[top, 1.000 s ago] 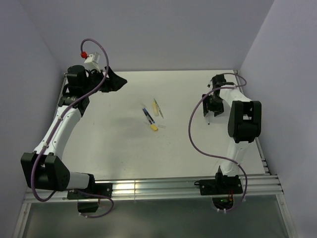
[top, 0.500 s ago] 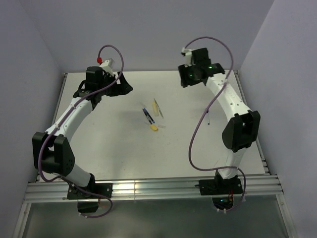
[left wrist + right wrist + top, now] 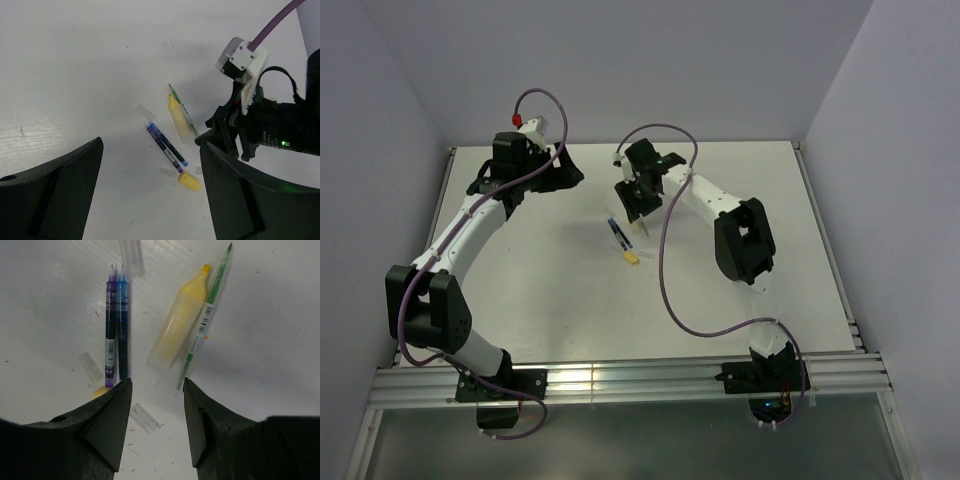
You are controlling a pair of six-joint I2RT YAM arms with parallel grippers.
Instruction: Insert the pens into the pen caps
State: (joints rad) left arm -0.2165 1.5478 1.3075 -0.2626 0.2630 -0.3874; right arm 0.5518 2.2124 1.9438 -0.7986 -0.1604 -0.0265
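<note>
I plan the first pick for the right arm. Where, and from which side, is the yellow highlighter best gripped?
Grip the yellow highlighter across its barrel near the tapered tip end, coming straight down from above: it lies flat on the table. A thin green pen lies tight along one long side, so farther back a finger would probably catch it too.

Right gripper [image 3: 638, 205]: was well right of blue pen [image 3: 618, 234], swung round by far side, now just beyond it, partly covering yellow pen [image 3: 176, 330]. Jaws narrower, still apart. Left gripper [image 3: 566, 171]: shifted slightly nearer blue pen, elbow raised.
</note>
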